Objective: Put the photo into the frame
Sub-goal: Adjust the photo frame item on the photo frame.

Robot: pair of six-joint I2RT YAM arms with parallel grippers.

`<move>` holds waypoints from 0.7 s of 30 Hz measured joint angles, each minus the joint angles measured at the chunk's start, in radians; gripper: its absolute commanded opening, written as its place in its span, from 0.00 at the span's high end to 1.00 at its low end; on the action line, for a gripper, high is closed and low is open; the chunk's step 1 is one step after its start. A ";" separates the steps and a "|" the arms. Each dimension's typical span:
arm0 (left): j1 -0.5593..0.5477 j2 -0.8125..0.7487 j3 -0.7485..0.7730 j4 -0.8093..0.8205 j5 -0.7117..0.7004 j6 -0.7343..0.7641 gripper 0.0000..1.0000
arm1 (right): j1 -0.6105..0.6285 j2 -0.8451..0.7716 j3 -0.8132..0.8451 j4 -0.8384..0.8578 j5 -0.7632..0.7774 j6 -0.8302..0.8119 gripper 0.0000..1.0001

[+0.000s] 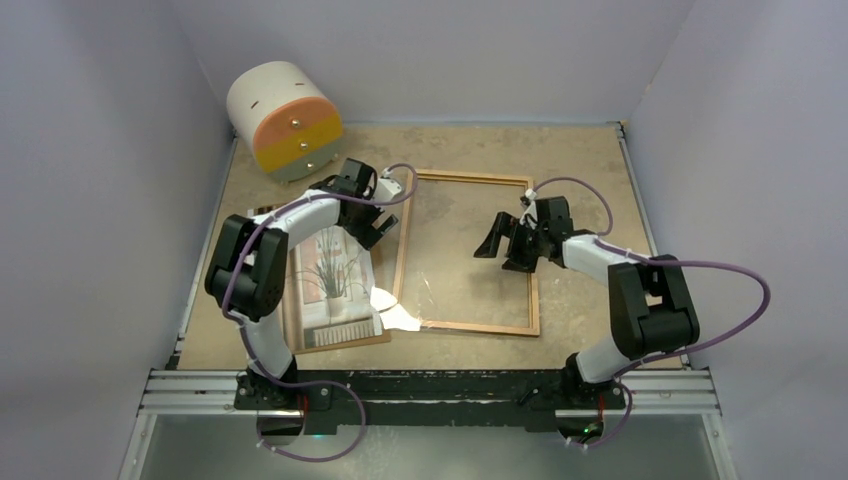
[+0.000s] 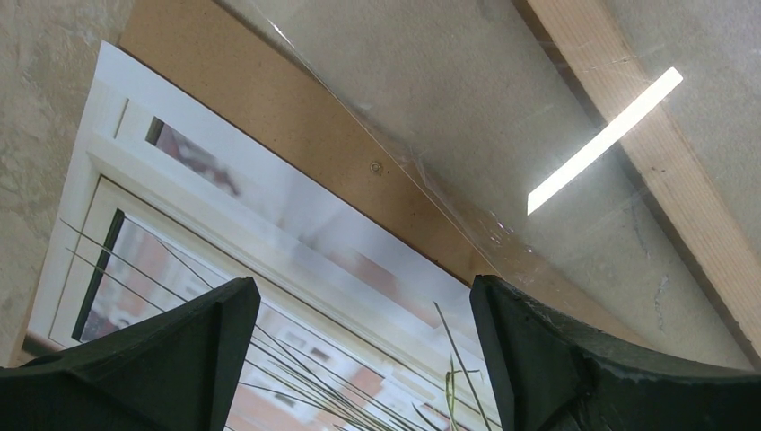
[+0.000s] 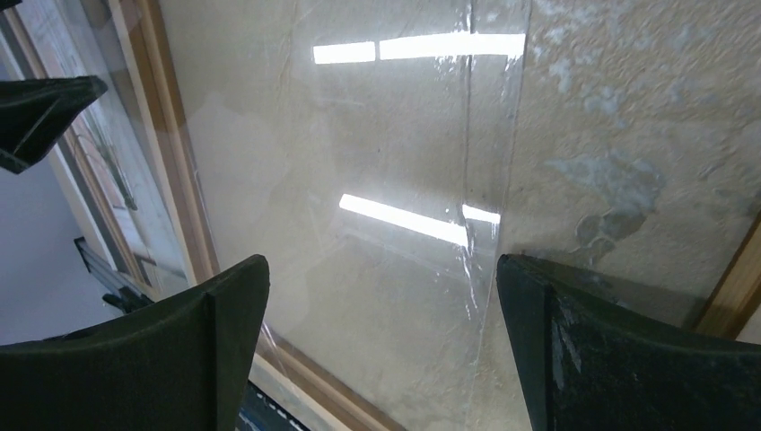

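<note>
The photo [image 1: 335, 285] lies face up just left of the frame [image 1: 480, 326], long axis running away from the arms; the left pincer [image 2: 363, 296], wide and empty, hangs over its far end; the right pincer [image 3: 381, 269], equally wide, over the frame.

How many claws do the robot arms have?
2. The left claw hangs open over the photo; the right claw hangs open over the frame.

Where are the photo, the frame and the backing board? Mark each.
the photo [image 1: 330, 275], top view, on the printed plant.
the frame [image 1: 470, 177], top view, on its far wooden rail.
the backing board [image 2: 296, 117], left wrist view, on its bare brown strip.
</note>
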 measured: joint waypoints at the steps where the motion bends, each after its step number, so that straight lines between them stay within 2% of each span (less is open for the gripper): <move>1: 0.000 0.004 0.002 0.000 0.001 0.000 0.07 | 0.000 -0.009 -0.015 0.011 -0.011 0.006 0.01; 21: 0.005 0.039 0.010 0.007 -0.018 0.003 0.08 | -0.035 -0.025 -0.125 0.187 -0.179 0.163 0.02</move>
